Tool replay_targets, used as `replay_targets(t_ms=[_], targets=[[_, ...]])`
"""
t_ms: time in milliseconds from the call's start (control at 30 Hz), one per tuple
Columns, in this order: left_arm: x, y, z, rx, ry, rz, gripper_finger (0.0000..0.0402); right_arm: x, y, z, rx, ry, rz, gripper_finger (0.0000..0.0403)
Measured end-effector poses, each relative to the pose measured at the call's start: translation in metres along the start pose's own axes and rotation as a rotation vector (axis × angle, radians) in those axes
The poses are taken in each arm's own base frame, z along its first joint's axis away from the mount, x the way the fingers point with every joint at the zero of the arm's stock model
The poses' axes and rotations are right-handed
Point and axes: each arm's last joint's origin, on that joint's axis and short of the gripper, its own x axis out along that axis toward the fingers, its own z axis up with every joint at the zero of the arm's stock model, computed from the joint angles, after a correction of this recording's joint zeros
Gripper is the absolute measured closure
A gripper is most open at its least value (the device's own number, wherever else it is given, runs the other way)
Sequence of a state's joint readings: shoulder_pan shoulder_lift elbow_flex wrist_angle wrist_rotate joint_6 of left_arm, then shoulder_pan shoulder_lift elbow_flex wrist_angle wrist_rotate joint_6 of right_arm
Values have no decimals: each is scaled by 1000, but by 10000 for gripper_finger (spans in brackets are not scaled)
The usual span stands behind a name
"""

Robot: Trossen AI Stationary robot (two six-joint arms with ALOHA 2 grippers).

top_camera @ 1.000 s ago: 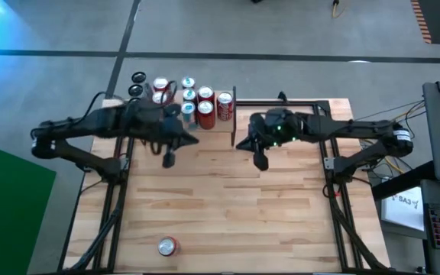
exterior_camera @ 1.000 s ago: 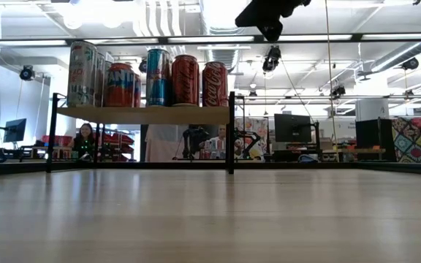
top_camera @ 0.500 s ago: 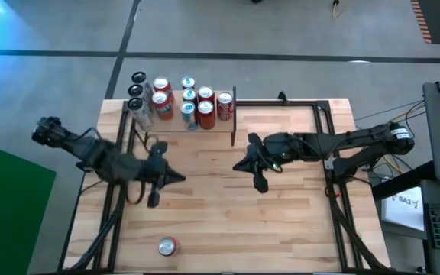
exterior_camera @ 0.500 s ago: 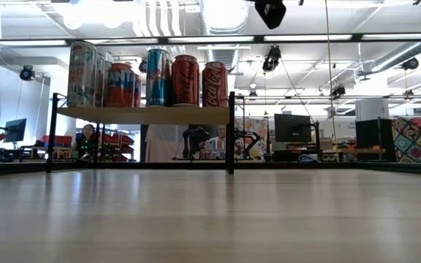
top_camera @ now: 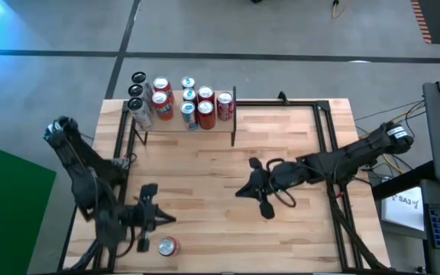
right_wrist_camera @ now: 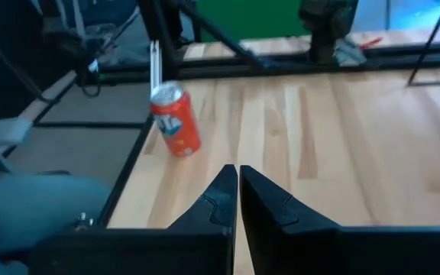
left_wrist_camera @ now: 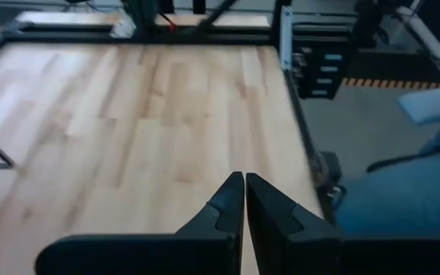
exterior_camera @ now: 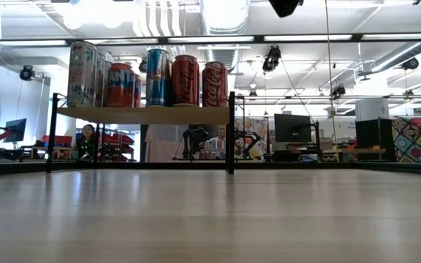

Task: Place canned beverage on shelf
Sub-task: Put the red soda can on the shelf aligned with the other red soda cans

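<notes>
The left gripper [top_camera: 157, 219] is hanging over the near left part of the table [top_camera: 281, 229] with its fingers [left_wrist_camera: 228, 206] pressed together and nothing between them. It is sitting just beside the loose can [top_camera: 166, 246], apart from it. The right gripper [top_camera: 252, 189] is hovering over the middle of the table, its fingers [right_wrist_camera: 221, 195] likewise closed on nothing.

At the far left edge the shelf [top_camera: 182, 128] is carrying a cluster of upright cans [top_camera: 186, 99], red, blue and pale ones standing close together. Bare tabletop is lying between the shelf and both arms.

The loose can is standing near the table's front left edge, well apart from the shelf. In the right wrist view it is showing orange-red sides with a white and blue label and a silver top [right_wrist_camera: 176, 118], leaning slightly in that picture.
</notes>
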State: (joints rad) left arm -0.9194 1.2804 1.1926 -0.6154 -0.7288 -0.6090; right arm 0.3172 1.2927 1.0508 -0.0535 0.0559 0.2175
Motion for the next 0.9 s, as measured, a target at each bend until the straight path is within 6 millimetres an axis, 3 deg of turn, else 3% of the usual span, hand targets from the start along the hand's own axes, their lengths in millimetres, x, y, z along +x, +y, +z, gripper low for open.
replay_targets(t_ms=[500, 900], targets=[[-15, -77, -12, -118, 252, 45, 402, 79, 10, -45, 1, 7, 41, 394], [13, -115, -61, -199, 492, 149, 402, 125, 9, -73, 12, -129, 108, 394]])
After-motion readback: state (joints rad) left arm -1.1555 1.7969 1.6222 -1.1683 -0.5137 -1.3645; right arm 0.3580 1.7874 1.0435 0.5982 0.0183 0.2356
